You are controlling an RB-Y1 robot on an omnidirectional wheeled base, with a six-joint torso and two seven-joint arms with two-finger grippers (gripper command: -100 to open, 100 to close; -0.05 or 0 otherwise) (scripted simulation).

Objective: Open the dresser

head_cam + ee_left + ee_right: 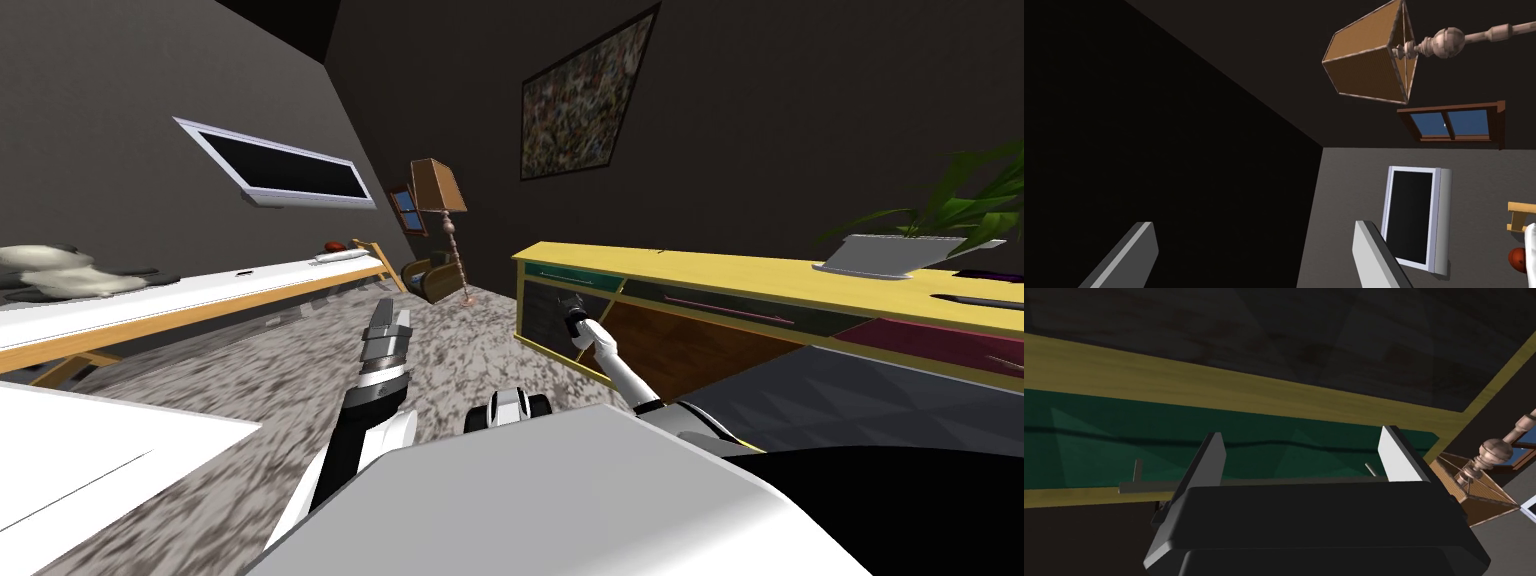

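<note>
The dresser (700, 270) is a long, low yellow-framed piece on my right, with drawer fronts in several colours. My right gripper (570, 305) is at its left end, in front of the green top drawer (565, 277). In the right wrist view the green drawer front (1099, 443) is close ahead. Its thin grey bar handle (1159, 486) runs across behind the open right gripper (1301, 453), level with the base of the fingers (1211, 455); nothing is held. My left gripper (388, 318) hangs open over the carpet, and the left wrist view shows its fingers (1136, 252) wide apart.
A white-topped bench with a yellow frame (200, 295) runs along the left. A floor lamp (440, 200) and a small armchair (430, 280) stand in the far corner. A potted plant (890, 255) sits on the dresser top. Speckled carpet (300, 370) lies between.
</note>
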